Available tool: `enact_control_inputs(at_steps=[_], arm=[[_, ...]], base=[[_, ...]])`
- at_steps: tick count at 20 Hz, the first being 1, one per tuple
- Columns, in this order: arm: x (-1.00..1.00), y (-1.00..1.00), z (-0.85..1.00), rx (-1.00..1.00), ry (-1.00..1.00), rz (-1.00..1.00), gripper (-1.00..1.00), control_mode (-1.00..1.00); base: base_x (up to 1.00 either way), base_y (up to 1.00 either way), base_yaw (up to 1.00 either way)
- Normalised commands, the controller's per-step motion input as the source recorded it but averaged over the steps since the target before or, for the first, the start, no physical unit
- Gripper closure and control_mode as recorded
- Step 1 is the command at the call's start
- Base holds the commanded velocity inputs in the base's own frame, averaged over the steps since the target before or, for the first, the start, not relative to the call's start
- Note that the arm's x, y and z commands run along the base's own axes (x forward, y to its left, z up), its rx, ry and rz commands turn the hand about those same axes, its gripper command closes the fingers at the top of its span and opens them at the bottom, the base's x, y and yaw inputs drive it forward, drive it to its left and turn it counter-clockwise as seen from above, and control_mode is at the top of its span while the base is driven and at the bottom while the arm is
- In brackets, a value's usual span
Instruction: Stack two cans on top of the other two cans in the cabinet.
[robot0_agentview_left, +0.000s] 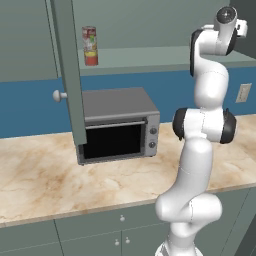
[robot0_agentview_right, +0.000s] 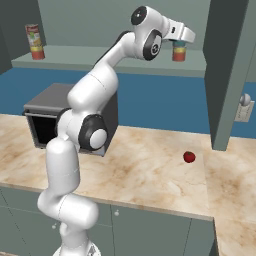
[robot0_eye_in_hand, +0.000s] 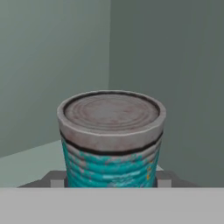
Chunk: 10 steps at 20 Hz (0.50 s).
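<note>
Right base view, marble counter (robot0_agentview_right: 150, 170), cabinet (robot0_agentview_right: 227, 75) open

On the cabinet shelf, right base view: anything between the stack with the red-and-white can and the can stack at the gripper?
Nothing. The shelf board runs bare from the far stack to the arm; the gripper sits at the stacked cans.

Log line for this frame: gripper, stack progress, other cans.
gripper: around teal can, grip unclear | teal can: atop red-orange can on cabinet shelf | red-and-white can: atop another can at shelf's far end
</note>
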Motion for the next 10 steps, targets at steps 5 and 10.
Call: enact_control_inputs(at_steps=[5, 10], arm=[[0.02, -0.06, -0.02, 0.0, 0.0, 0.0, -1.0, -1.0], [0.0, -0.02, -0.01, 0.0, 0.01, 0.0, -1.0, -1.0]], base=[[0.0, 0.0, 0.0], [0.0, 0.0, 0.0]])
